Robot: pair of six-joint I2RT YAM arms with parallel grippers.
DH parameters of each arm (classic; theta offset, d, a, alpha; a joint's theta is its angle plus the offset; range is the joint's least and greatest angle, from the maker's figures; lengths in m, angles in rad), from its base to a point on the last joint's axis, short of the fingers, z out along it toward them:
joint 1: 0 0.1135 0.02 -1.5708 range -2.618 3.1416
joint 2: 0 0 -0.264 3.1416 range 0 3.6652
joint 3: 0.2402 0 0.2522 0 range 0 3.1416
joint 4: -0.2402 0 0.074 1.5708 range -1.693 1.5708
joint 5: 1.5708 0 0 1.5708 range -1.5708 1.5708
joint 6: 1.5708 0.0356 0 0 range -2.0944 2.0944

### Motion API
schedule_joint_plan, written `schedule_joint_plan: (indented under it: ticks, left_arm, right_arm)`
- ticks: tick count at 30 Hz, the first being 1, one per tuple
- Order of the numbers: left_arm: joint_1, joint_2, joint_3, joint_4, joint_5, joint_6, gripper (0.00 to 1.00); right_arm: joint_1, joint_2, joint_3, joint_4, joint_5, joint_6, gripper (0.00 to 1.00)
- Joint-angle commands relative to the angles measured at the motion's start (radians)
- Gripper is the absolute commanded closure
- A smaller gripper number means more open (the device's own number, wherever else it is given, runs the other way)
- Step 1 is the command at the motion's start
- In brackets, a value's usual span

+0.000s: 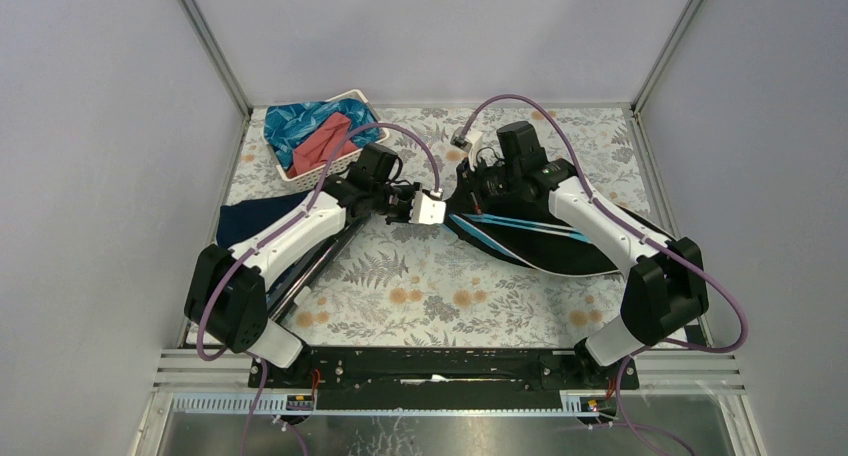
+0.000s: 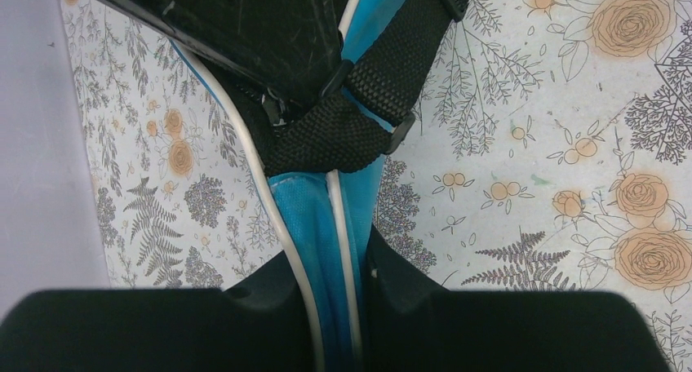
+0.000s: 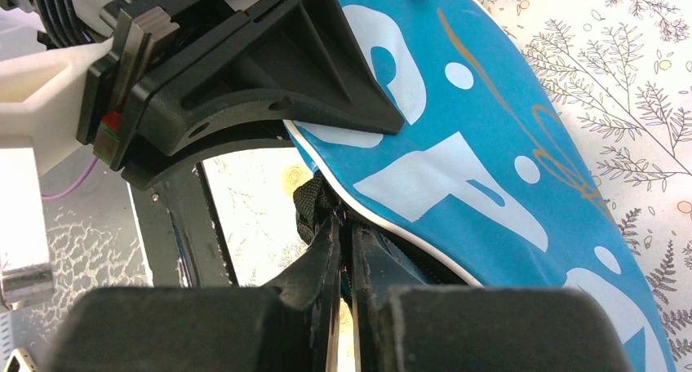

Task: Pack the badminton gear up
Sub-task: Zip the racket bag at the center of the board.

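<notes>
Colours first, and the bag (image 3: 490, 143) leads: bright blue, big white lettering, white dots, a thin gold swirl, white piping on the edge. Black woven strap (image 2: 343, 135) across it. My left gripper (image 2: 330, 274) is black, and my right gripper (image 3: 347, 233) is black too. The table (image 1: 430, 286) is pale, printed with grey ferns and orange roses. Eleven o'clock, white basket (image 1: 352, 97) with a blue leaf-print cloth (image 1: 295, 126) and a red cloth (image 1: 328, 141). Nine o'clock, navy cloth (image 1: 240, 221), plain. Purple cable (image 1: 530, 104) at twelve o'clock.

You're in a robotics lab cell: plain grey panels (image 1: 90, 126) in aluminium framing (image 1: 211, 46) box in a floral-covered table (image 1: 450, 296), with the left arm (image 1: 290, 234) and right arm (image 1: 600, 221) bolted to a black rail (image 1: 430, 361).
</notes>
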Motion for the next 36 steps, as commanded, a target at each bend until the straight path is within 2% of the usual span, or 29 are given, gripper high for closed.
schedule_joint_plan:
  ticks: [1, 36]
  left_arm:
    - [-0.001, -0.026, -0.033, -0.119, -0.024, 0.017, 1.00]
    - [0.018, -0.020, 0.003, -0.203, -0.127, 0.095, 1.00]
  right_arm:
    - [-0.026, -0.044, 0.026, -0.007, 0.114, -0.057, 1.00]
    - [-0.144, -0.085, 0.016, -0.178, 0.105, -0.200, 1.00]
